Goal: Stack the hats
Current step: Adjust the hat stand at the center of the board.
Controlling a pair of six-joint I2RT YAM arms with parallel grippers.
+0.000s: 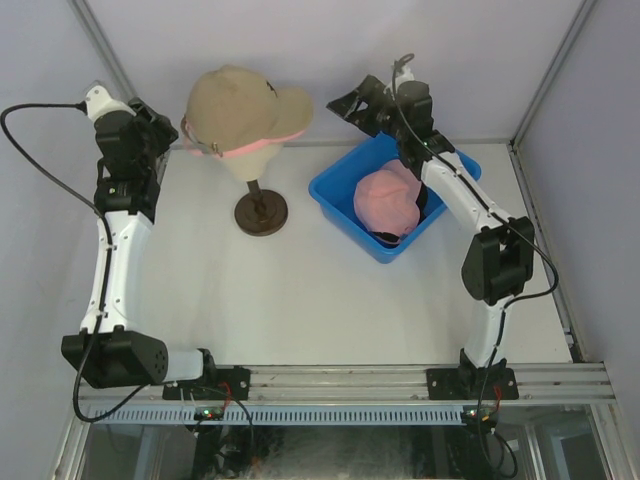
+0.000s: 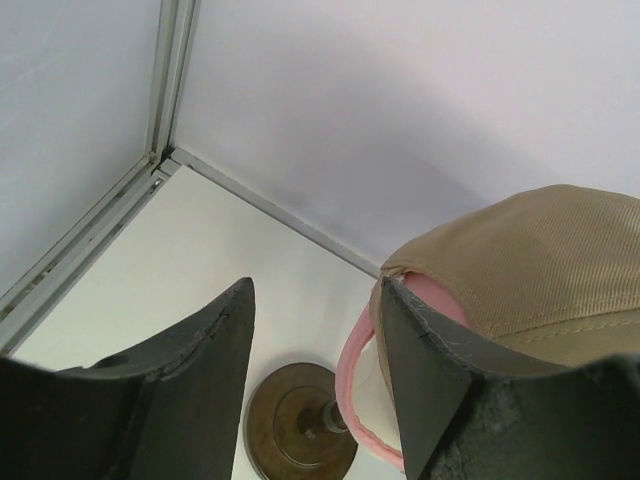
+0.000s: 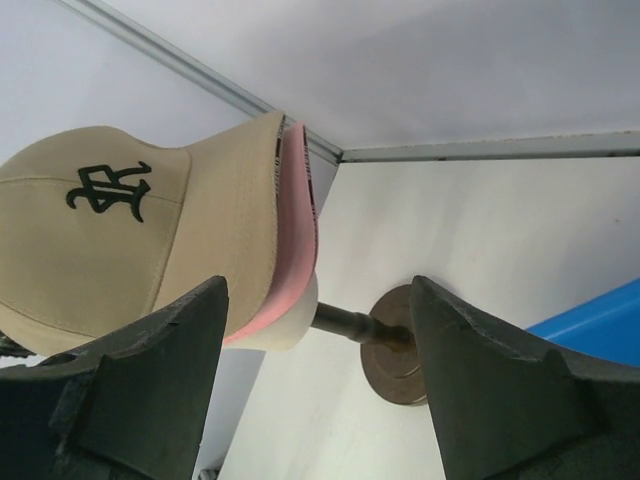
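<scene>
White-walled table (image 1: 300, 300): tan cap (image 1: 240, 105) seated over pink cap (image 1: 255, 148) on mannequin head (image 1: 248, 165); my left gripper (image 2: 315, 300) and right gripper (image 3: 320, 290) flank it, spread and empty, presumably ready for the next hat.

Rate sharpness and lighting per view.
Top external: even light, sharp, no harsh shadows. Left wrist: the left gripper is dark, the tan fabric cap crisp. Right wrist: the cap's black embroidered logo sharp, no glare.
</scene>
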